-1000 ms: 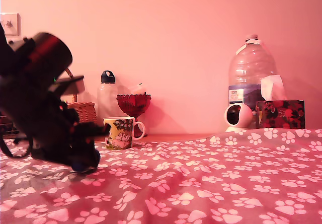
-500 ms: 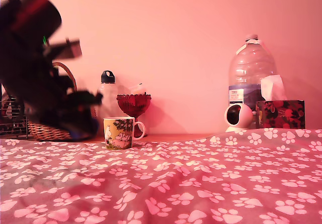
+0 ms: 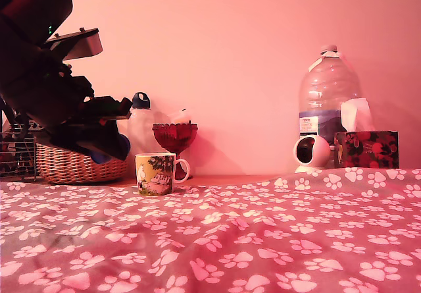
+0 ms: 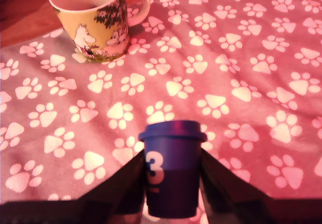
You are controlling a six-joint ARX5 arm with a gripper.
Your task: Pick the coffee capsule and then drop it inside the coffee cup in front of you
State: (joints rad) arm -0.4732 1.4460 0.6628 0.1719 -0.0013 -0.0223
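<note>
While the gripper (image 4: 171,183) sits clamped on the blue coffee capsule (image 4: 172,168), the coffee cup (image 4: 93,20) stands ahead, off to one side, mouth up.

In the exterior view we see the arm (image 3: 46,76) as a bulky, nearly black mass, topped by a large rounded drum-like housing with a faint reddish sheen and one tiny green light on it. A flat, pale grey plate juts out below that housing, and the dark gripper (image 3: 108,138) shows a small blue patch near its tip. In the wrist view we make out only two dark, smooth, wedge-shaped fingers (image 4: 123,183), with no markings legible.
</note>
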